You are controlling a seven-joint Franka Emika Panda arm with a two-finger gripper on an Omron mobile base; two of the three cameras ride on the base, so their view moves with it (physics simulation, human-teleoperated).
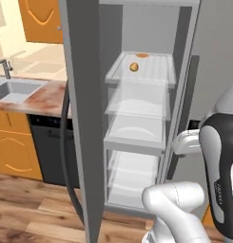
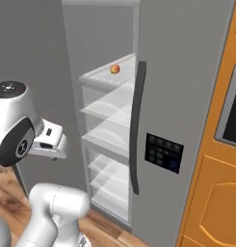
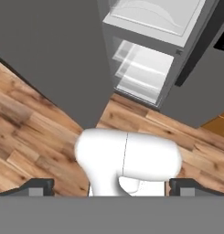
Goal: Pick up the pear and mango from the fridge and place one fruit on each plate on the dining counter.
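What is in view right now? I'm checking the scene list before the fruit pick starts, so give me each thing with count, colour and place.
fridge: one, grey steel, left door swung open, pale interior with clear shelves
mango: one, yellow-orange, on the top glass shelf
orange thing: one, flat, at the back of that shelf; cannot tell what it is
door handle: one, long, dark, on the shut right door
control panel: one, black, on the right door
sink: one, grey, in the marbled counter left of the fridge
dishwasher: one, black, under that counter
floor: wood planks
gripper: one, dark tips, open, pointing down at the floor
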